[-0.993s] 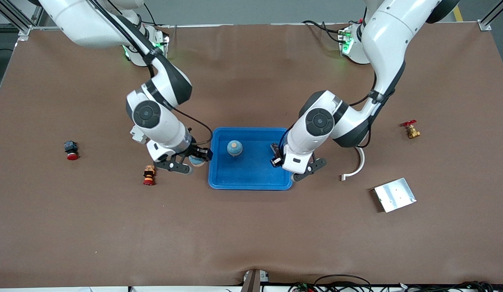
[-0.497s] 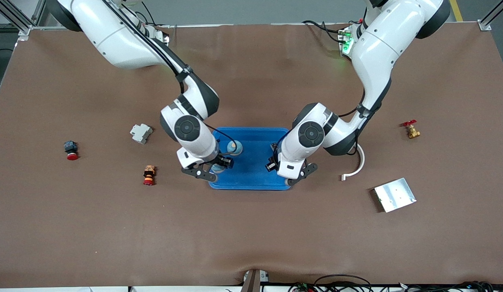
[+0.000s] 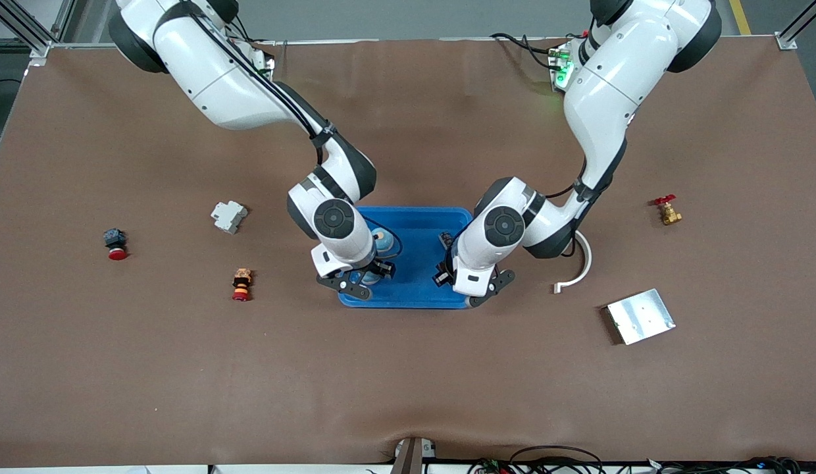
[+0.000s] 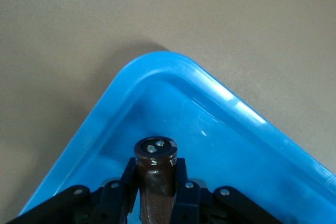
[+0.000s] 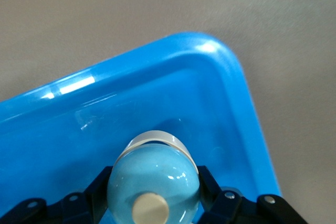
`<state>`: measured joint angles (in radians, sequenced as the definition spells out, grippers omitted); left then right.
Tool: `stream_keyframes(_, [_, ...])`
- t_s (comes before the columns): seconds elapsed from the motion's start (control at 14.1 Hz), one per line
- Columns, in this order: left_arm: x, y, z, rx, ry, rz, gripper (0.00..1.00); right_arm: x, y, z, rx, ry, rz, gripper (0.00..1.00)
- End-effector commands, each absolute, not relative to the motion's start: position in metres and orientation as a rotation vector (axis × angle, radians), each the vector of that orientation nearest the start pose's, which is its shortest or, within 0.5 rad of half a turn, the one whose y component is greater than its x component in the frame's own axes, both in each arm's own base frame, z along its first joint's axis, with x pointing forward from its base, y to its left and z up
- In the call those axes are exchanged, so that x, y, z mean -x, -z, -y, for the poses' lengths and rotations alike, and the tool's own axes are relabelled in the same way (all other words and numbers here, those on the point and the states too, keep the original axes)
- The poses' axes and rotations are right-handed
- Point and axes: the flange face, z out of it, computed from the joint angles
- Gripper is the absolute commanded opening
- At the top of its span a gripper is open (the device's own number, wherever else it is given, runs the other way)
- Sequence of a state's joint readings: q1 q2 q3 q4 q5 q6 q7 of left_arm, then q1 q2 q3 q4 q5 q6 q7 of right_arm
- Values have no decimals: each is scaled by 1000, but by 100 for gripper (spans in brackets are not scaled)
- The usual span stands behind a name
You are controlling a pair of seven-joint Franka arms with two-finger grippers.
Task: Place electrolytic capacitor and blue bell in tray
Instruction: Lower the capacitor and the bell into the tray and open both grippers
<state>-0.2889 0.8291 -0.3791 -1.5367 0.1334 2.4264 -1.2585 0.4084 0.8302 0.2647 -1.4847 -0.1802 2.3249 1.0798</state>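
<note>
Now both loads hang over the tray (image 3: 414, 224): left gripper (image 4: 156, 192) clamps the electrolytic capacitor (image 4: 155, 174), right gripper (image 5: 152, 203) the blue bell (image 5: 152, 184). Lower each inside the rim before releasing.

tray: shallow bright-blue rectangular plastic tray (image 3: 414, 293), rounded corners, raised rim, flat on the table | capacitor: dark brown cylindrical electrolytic capacitor (image 4: 155, 174) with two silver terminals on its end, held over a tray corner | bell: glossy light-blue rounded bell (image 5: 152, 182) with cream knob and white rim, held over another tray corner
</note>
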Motion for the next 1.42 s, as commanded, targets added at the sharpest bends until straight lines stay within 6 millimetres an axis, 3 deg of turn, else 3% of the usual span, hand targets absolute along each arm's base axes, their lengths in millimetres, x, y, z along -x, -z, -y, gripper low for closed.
stream_keyframes(0.0, [-594, -201, 413, 3177, -108, 1054, 1, -586, -188, -431, 3016, 12, -606, 0])
stream_keyframes(0.43, [-597, -196, 409, 3170, -94, 1076, 2, -584, -176, -440, 3020, 41, -603, 0])
stream_keyframes(0.71, [-598, -195, 408, 3170, -91, 1078, 11, -584, -173, -440, 3017, 40, -624, 3])
stream_keyframes(0.78, [-599, -196, 408, 3171, -89, 1078, 22, -584, -173, -439, 3018, 41, -623, 32])
stream_keyframes(0.85, [-599, -197, 407, 3172, -87, 1081, 32, -584, -173, -439, 3018, 41, -625, 82])
stream_keyframes(0.92, [-600, -198, 407, 3173, -85, 1081, 42, -585, -175, -439, 3012, 51, -620, 100])
stream_keyframes(0.99, [-600, -200, 407, 3174, -83, 1081, 51, -586, -175, -440, 3008, 58, -618, 100])
stream_keyframes(1.06, [-601, -201, 406, 3174, -81, 1084, 68, -586, -175, -440, 3008, 58, -618, 100])
stream_keyframes(1.14, [-603, -204, 404, 3176, -75, 1090, 93, -587, -176, -438, 3007, 58, -621, 100])
stream_keyframes(1.21, [-603, -208, 405, 3180, -67, 1090, 100, -588, -178, -437, 3004, 57, -623, 100])
stream_keyframes(1.35, [-606, -219, 404, 3188, -49, 1098, 100, -594, -189, -435, 2994, 61, -637, 100])
